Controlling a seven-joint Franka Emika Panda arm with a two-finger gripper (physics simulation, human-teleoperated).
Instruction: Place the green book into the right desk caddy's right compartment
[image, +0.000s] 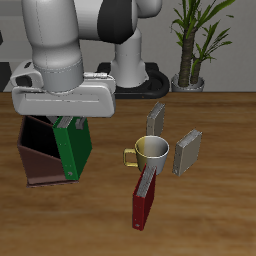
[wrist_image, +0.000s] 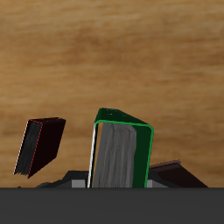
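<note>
My gripper (image: 68, 128) is shut on the green book (image: 73, 150) and holds it upright by its top edge. The book hangs at the end of the right desk caddy (image: 40, 160) that faces the mug, with its lower edge down near the caddy's base. I cannot tell whether it is inside a compartment. In the wrist view the green book (wrist_image: 122, 153) shows its white page edges between my fingers, and a dark corner of the caddy (wrist_image: 178, 173) lies beside it. The book hides my fingertips in the exterior view.
A yellow-and-white mug (image: 150, 152) stands mid-table. Two grey books stand close to it, one behind (image: 157, 118) and one beside (image: 187, 152). A dark red book (image: 143, 200) stands nearer the front edge and also shows in the wrist view (wrist_image: 39, 146). A potted plant (image: 195, 45) stands at the back.
</note>
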